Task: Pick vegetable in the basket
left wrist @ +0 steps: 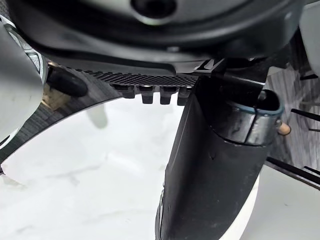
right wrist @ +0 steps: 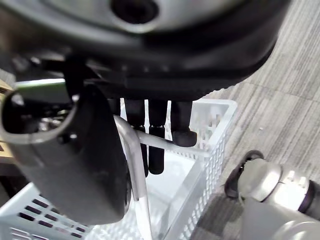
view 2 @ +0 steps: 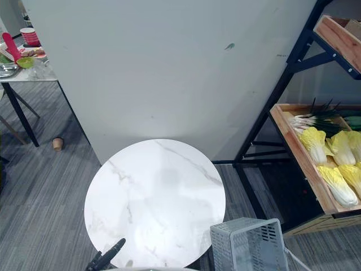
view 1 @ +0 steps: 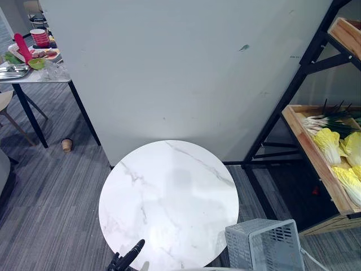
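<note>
Pale yellow cabbages and green onions lie in a wooden crate on the black rack at the right. A light grey plastic basket hangs low at the front right, beside the round marble table. In the right wrist view my right hand is shut on the basket's metal handle, with the basket's rim below the fingers. My left hand rests open over the table's near edge, its thumb above the marble, holding nothing.
A grey partition wall stands behind the table. The rack's black frame slants between table and crate. At the far left a side table carries dishes, and a paper cup lies on the floor beneath it.
</note>
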